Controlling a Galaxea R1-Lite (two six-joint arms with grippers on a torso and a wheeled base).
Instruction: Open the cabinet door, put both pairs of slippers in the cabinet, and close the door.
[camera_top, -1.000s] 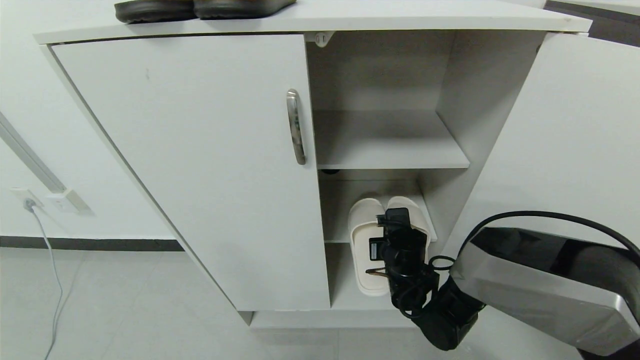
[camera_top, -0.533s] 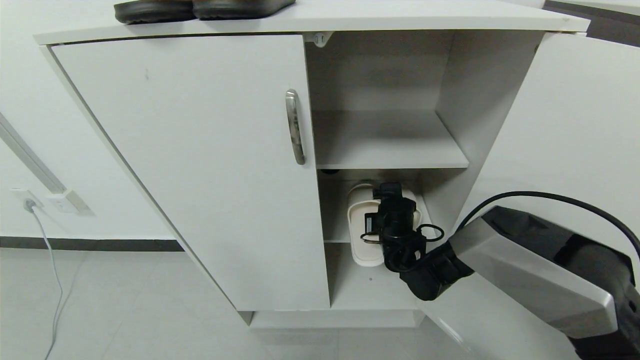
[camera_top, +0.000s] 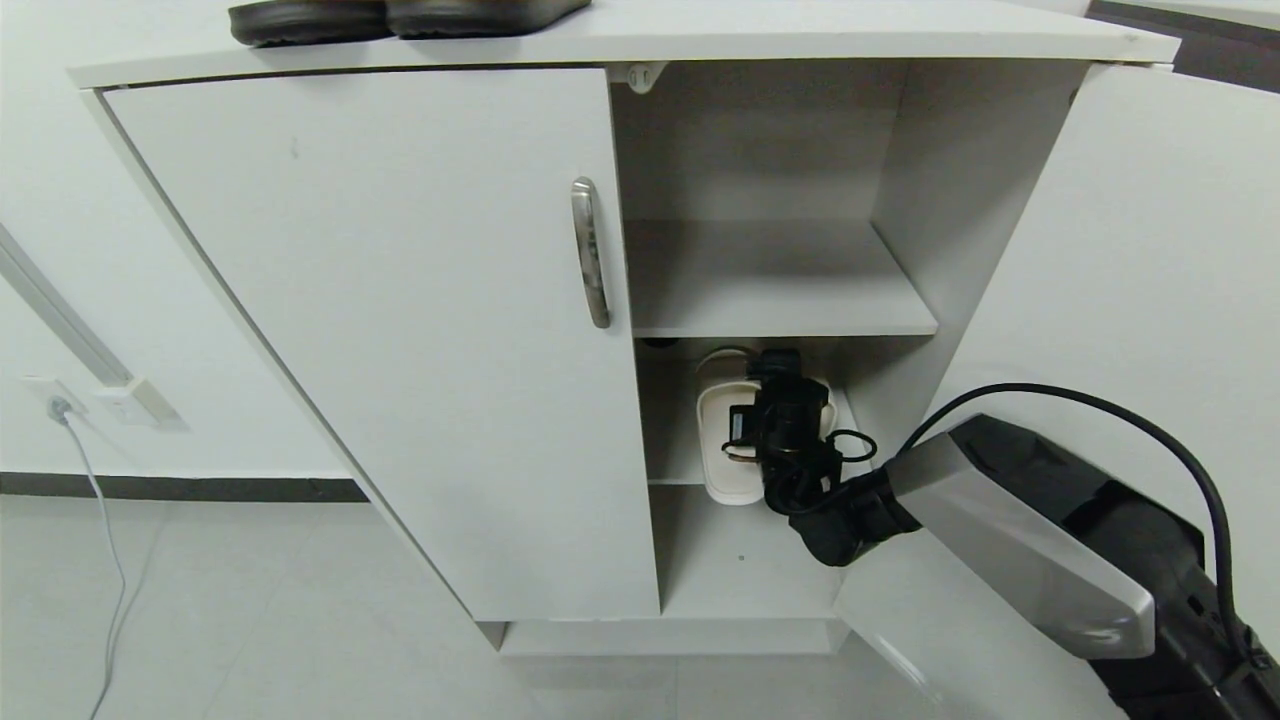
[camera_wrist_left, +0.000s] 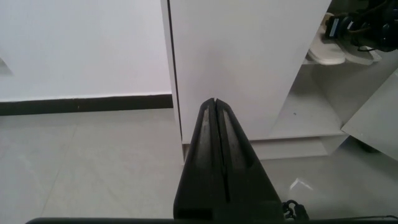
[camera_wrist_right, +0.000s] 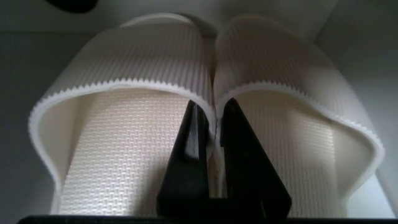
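Head view, left to right. The dark slippers (camera_top: 400, 15) sit on the cabinet (camera_top: 850, 35) top, at its left end, not yet stowed. The left-hand door (camera_top: 380, 330) is shut, its handle (camera_top: 591, 255) at the inner edge. The right-hand door (camera_top: 1150, 250) is swung open. The upper shelf (camera_top: 780, 290) is bare. The white slippers (camera_top: 722, 460) lie on the middle shelf (camera_top: 665, 440), heels overhanging its front edge, with the right gripper (camera_top: 779, 385) over them.

Step in hand, as I judge it: placing the first pair. The door is already open. The second pair and the closing remain, so roughly half is done.

Next move calls for parting the jaws, then drawing straight back out between the upper and middle shelves without dragging the pair along. The overhanging heels may want a nudge inward so the door clears.

Left wrist view: the left gripper (camera_wrist_left: 214, 106) has its jaws pressed together on nothing, above the floor (camera_wrist_left: 93, 162) in front of the shut door. This view alone gives that arm's state.

Right wrist view: the right gripper (camera_wrist_right: 214, 115) has narrow jaws pinching the two touching inner walls of the white slippers (camera_wrist_right: 124, 124), one grip holding both. The head view hides this pinch behind the wrist.
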